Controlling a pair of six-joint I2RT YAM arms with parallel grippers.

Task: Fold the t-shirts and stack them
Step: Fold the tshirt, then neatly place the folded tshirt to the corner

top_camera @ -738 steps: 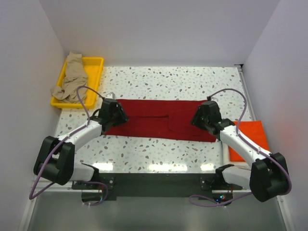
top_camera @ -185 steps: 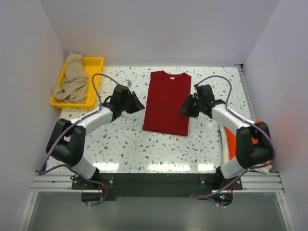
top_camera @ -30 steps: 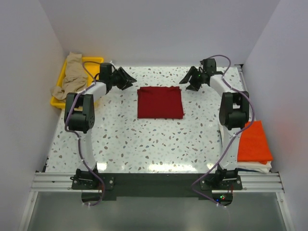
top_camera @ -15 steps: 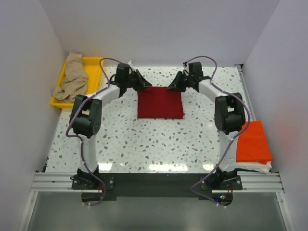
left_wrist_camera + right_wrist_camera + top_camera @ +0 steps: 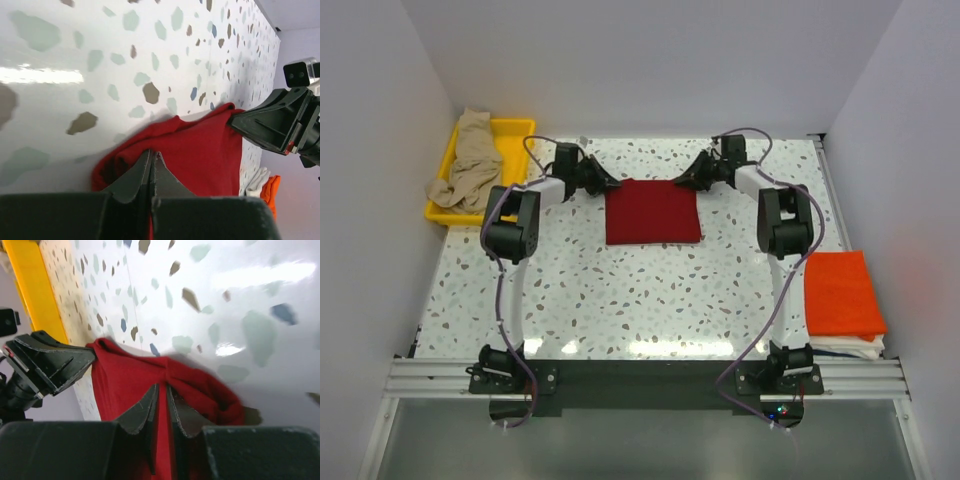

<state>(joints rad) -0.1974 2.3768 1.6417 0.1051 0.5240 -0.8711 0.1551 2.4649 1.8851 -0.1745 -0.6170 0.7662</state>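
The dark red t-shirt (image 5: 652,212) lies folded into a near square at the table's far middle. My left gripper (image 5: 606,184) is at its far left corner, shut on a pinch of the red cloth (image 5: 200,150). My right gripper (image 5: 687,181) is at the far right corner, its jaws closed on a raised fold of the same shirt (image 5: 130,385). Each wrist view shows the other gripper across the shirt's far edge. The tan-beige t-shirt (image 5: 470,165) is bunched in the yellow tray. At the right front, the bright orange t-shirt (image 5: 842,292) lies folded on top of the white one (image 5: 840,349).
The yellow tray (image 5: 515,130) stands at the far left corner, close to the left arm. White walls close in the table at the back and on both sides. Both arms reach out long from their bases at the near edge.
Over the last second both grippers came inward from beside the shirt to its far corners and shut on the red cloth. The shirt itself has stayed in place.
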